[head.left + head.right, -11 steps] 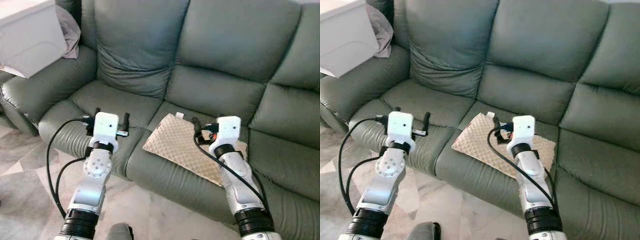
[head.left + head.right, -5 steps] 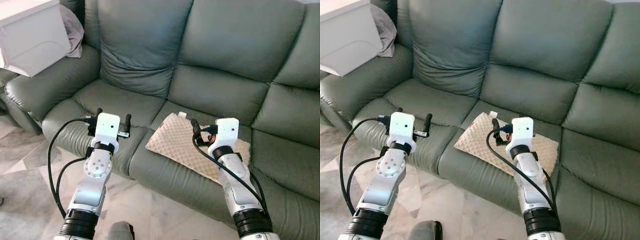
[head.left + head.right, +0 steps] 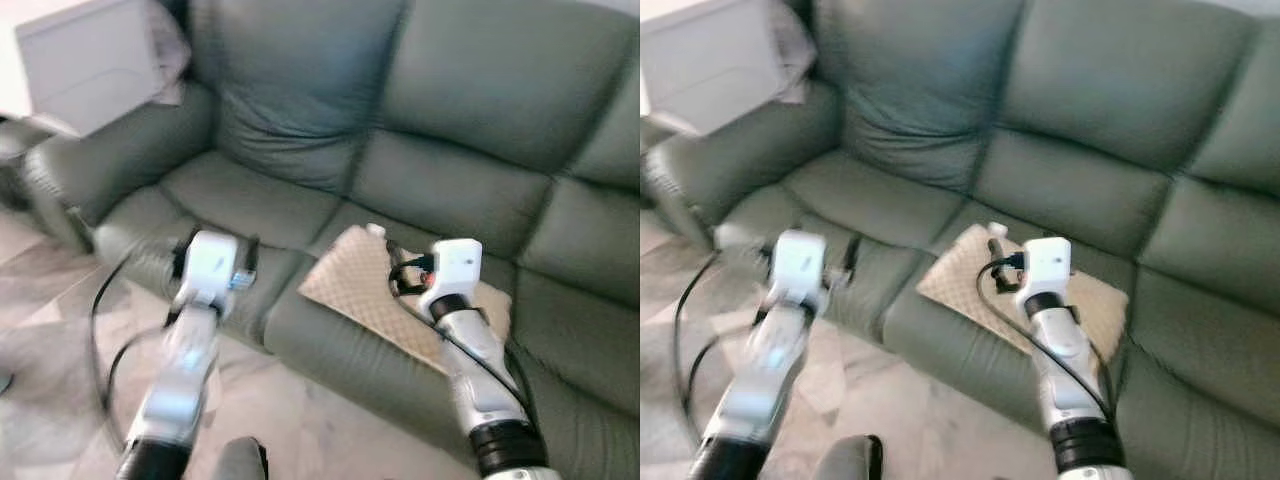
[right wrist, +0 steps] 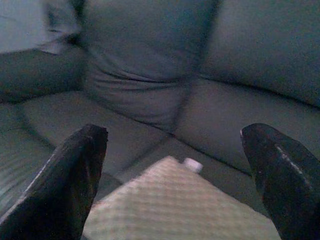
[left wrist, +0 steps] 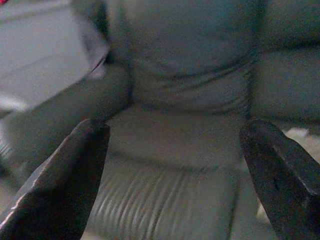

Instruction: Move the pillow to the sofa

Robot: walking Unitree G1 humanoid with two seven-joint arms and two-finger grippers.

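Pillow [image 3: 385,295] lies flat on the sofa [image 3: 450,130] seat, near its front edge, apparently already delivered. Right tool [image 4: 175,195], fingers wide and empty, hovers just above the pillow's near part. Left tool [image 5: 175,175], likewise wide and empty, hangs over the neighbouring seat, apart from the pillow.

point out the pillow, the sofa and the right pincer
pillow [image 3: 360,290], left eye view, its bare left half
sofa [image 3: 440,190], left eye view, middle seat cushion
right pincer [image 4: 175,165], right wrist view, midway between its open fingertips
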